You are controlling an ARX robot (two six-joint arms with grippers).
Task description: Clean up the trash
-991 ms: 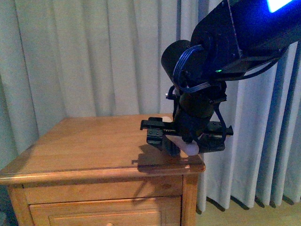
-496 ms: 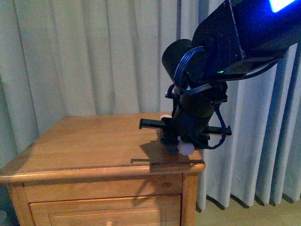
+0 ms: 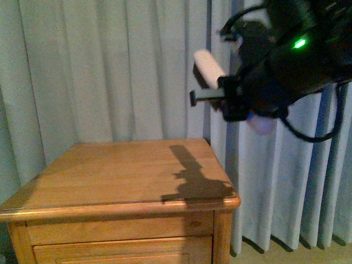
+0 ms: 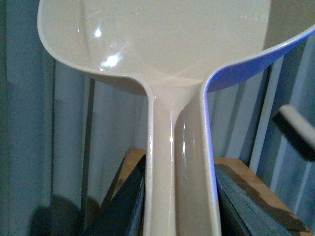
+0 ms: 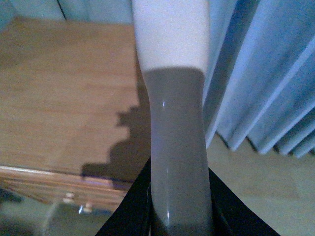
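Right tool (image 5: 179, 204) tight on brush (image 5: 176, 142), high above nightstand (image 3: 110, 165) edge; left tool (image 4: 179, 206) on dustpan (image 4: 162, 39).

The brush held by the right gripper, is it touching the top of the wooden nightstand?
Apart. The front view shows the brush high above the nightstand, with curtain visible between them.

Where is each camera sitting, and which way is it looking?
Front: on the robot's body, facing the nightstand and curtains; the raised right arm shows, holding a brush.
Left wrist: on the left arm, looking along the dustpan gripped in the left tool, toward the curtains.
Right wrist: on the right arm, looking down past the brush in the right tool at the nightstand and floor.
Shared: all three show the nightstand and curtains.
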